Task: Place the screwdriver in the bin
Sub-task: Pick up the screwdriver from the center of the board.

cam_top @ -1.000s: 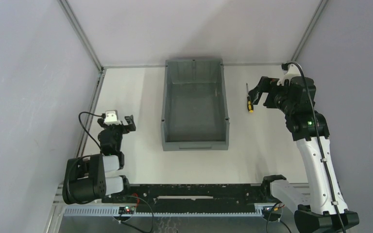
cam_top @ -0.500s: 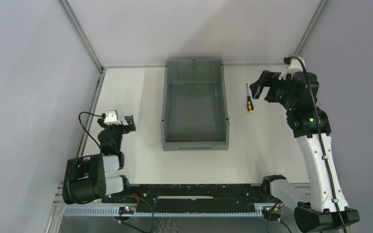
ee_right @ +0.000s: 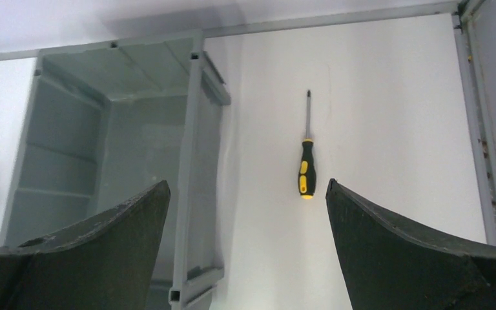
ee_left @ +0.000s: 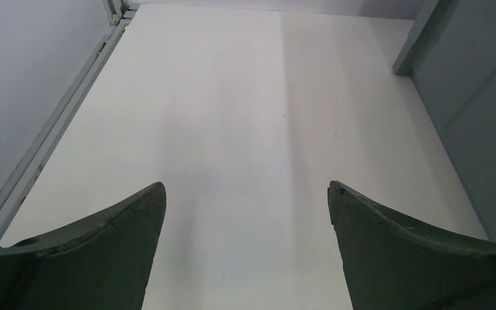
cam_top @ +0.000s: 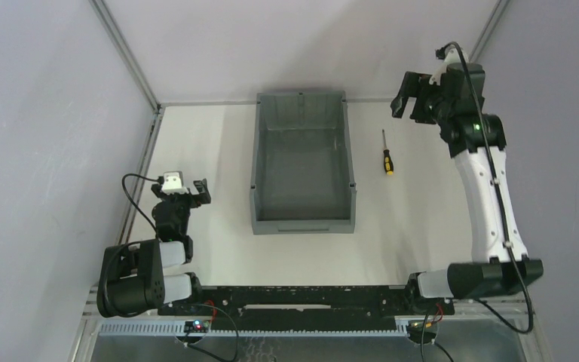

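The left gripper [cam_top: 193, 193] sat nearest, at the left of the table [cam_top: 211, 249], its fingers apart and empty. Farther on, the screwdriver [cam_top: 387, 154] lay on the table just right of the bin [cam_top: 301, 225], outside it. Beyond, the right gripper [cam_top: 405, 95] hung with fingers spread wide, holding nothing.

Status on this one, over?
Left tool open, empty. Right tool open, clear of screwdriver. Screwdriver flat on table, right of bin. Nothing between them.

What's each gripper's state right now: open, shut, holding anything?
Left gripper: open, holding nothing.
Right gripper: open, holding nothing; the screwdriver lies on the table beside the bin.
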Controlling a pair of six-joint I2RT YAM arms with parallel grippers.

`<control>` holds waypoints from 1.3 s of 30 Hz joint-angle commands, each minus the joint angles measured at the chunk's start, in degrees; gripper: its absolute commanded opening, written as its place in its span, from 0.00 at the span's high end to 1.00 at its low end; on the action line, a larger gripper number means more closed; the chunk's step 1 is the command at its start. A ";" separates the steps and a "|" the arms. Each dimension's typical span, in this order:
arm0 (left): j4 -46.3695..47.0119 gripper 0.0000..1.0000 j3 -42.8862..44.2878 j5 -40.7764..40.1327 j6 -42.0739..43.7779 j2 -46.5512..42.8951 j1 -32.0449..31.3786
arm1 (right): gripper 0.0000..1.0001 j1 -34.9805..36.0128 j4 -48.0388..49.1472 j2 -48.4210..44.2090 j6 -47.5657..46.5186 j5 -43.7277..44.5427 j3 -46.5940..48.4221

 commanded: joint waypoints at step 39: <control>2.38 0.00 2.23 -0.32 -0.66 -0.68 -0.16 | 0.15 -2.28 -13.86 51.55 -3.86 6.00 21.00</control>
